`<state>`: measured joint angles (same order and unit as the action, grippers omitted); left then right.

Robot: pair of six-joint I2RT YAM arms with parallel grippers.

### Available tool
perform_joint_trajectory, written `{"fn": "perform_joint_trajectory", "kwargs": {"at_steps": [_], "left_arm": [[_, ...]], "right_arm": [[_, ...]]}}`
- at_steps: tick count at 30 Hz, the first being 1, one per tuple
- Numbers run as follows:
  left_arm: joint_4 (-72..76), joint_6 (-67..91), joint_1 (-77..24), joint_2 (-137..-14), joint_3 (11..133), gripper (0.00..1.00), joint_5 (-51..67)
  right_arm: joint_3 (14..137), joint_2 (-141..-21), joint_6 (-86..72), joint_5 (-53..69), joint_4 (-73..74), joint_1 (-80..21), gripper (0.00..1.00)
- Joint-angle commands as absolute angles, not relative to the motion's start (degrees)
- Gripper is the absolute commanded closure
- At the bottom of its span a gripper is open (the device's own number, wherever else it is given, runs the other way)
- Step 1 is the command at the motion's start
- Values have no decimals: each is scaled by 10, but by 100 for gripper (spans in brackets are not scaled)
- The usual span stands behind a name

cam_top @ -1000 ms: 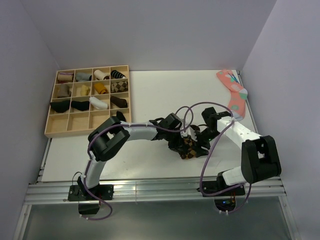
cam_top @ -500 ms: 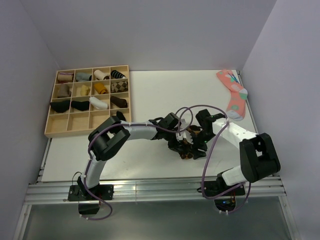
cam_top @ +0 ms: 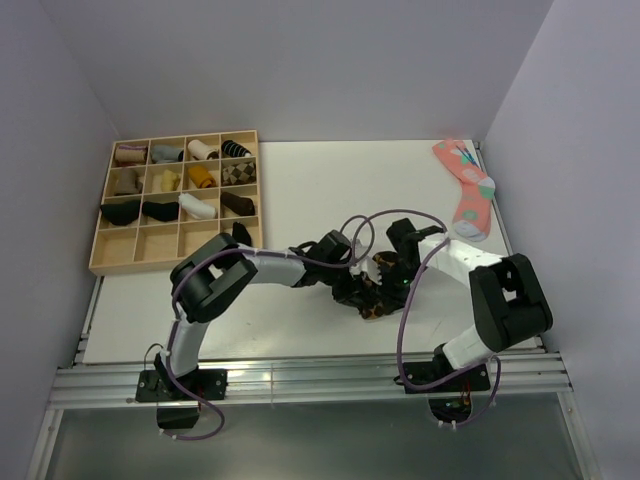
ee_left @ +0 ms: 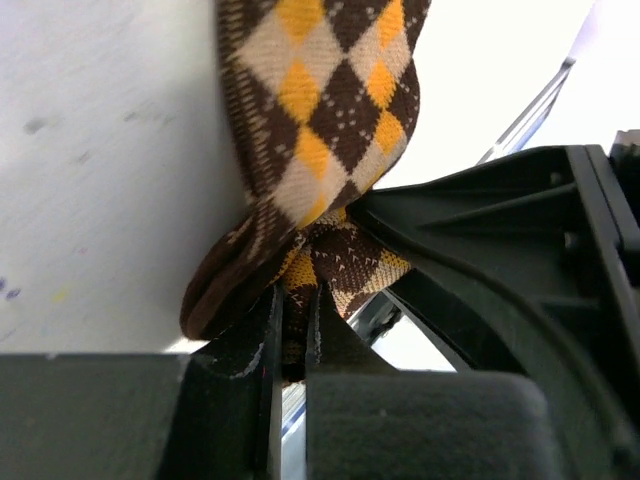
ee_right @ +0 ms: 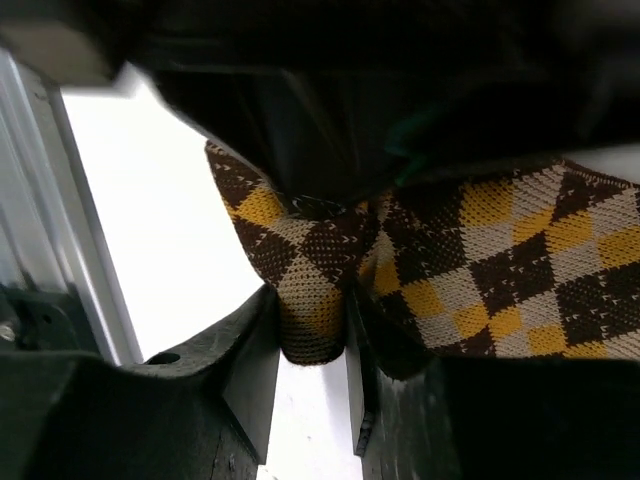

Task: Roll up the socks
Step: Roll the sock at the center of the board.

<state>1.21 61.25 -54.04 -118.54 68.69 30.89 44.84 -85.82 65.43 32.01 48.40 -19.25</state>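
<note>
The socks (cam_top: 376, 297), dark brown with an orange and tan argyle pattern, lie bunched on the white table between both arms. My left gripper (cam_top: 357, 290) is shut on a thin fold of the socks (ee_left: 320, 130), pinched between its fingers (ee_left: 293, 300). My right gripper (cam_top: 392, 274) comes in from the right and is shut on a thicker fold of the socks (ee_right: 500, 260). That fold fills the gap between its jaws (ee_right: 312, 322). The arms hide much of the socks from above.
A wooden compartment tray (cam_top: 112, 263) with several rolled socks stands at the back left. A pink sock with teal patches (cam_top: 466, 186) lies at the back right, by the wall. The metal rail (cam_top: 300, 380) marks the near table edge.
My right gripper has come down a little and closed its jaws on a fold of the socks. The left gripper has kept its pinch.
</note>
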Motion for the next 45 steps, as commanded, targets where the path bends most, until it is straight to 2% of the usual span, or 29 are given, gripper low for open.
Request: {"fn": "perform_joint_trajectory", "kwargs": {"at_steps": [1,5,12,15,16,23,27,28,32,35,40,41,45], "left_arm": [[39,663,-548,-1170,617,91,260],[115,721,-557,-1136,567,82,216],[173,708,-600,-1097,536,59,84],[205,691,-616,-1074,513,53,13],[204,683,-624,-1066,511,53,3],[228,564,-678,-991,472,52,-263],[324,436,-711,-975,429,51,-329],[399,359,-725,-973,418,51,-329],[536,236,-736,-988,374,48,-257],[566,185,-721,-1015,384,47,-145],[563,118,-716,-1051,417,42,-72],[549,111,-715,-1066,435,35,-65],[545,80,-711,-1088,450,33,-44]], "right_arm": [[456,-889,621,295,463,-189,76],[484,-920,625,311,490,-163,77],[529,-985,648,327,554,-114,78],[551,-1017,657,330,585,-97,78],[556,-1023,657,329,598,-92,78],[620,-1098,661,339,675,-73,78],[642,-1131,660,337,705,-72,77],[656,-1139,660,337,721,-72,77],[678,-1178,647,330,734,-72,77],[687,-1192,640,323,736,-71,77],[702,-1209,633,321,744,-71,77],[705,-1212,632,321,745,-71,77],[710,-1217,630,318,748,-71,77]]}}
